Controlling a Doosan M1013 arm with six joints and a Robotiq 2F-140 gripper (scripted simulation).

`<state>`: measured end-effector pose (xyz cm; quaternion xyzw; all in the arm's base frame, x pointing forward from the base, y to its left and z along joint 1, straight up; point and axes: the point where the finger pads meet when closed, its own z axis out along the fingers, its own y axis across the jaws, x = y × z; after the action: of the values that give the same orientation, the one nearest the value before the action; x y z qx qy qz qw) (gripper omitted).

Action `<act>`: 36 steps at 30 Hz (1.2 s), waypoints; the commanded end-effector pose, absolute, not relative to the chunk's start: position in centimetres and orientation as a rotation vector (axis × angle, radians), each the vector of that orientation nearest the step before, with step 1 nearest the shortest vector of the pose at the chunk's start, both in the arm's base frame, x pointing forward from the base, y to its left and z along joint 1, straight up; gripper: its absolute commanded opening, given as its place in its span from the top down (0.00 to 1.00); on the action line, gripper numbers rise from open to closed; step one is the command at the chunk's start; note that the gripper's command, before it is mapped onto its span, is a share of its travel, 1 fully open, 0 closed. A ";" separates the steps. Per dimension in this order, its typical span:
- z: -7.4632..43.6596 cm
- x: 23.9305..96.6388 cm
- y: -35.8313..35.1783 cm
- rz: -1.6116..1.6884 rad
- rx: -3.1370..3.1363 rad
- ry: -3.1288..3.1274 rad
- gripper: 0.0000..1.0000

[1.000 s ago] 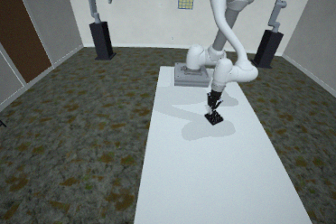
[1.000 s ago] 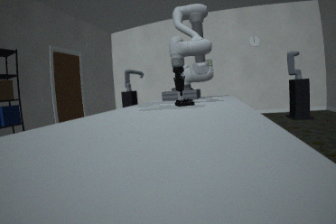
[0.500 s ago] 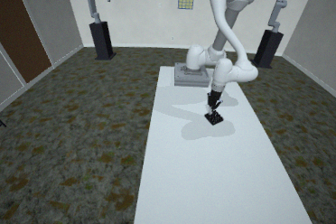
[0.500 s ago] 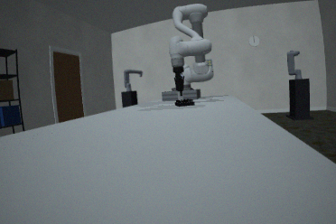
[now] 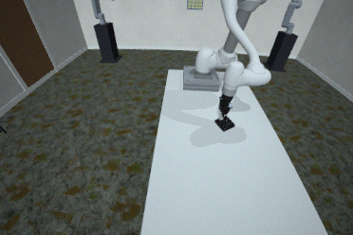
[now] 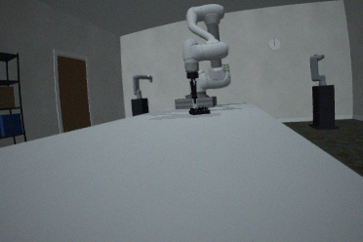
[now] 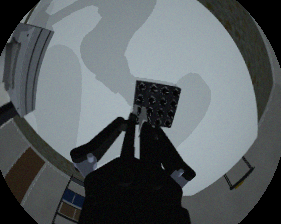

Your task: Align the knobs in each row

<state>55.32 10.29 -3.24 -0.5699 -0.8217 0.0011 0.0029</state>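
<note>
The knob box [image 5: 227, 128] [image 6: 200, 111] [image 7: 161, 99] is a small black square with rows of dark knobs. It stands on the white table [image 5: 213, 183] [image 6: 195, 174] [image 7: 191, 36], a short way in front of the arm's base. My gripper [image 5: 223, 116] [image 6: 194, 105] [image 7: 138, 110] points straight down onto the box. Its fingers are drawn close together around a knob on the box's left edge in the wrist view, one in from the near corner. The fingers hide that knob. The knobs' white lines and printed names are too small to read in any view.
The arm's grey base plate [image 5: 200, 82] [image 6: 195, 101] sits on the table's far end. Two other arms stand on dark pedestals [image 5: 108, 42] [image 5: 281, 51] on the floor by the back wall. A shelf [image 6: 7, 100] stands at the left wall.
</note>
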 end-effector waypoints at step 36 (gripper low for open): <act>-3.2 55.3 10.3 0.007 -1.876 -2.516 0.88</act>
<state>55.32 10.29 -3.24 -0.5977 -0.8017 0.0024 0.0018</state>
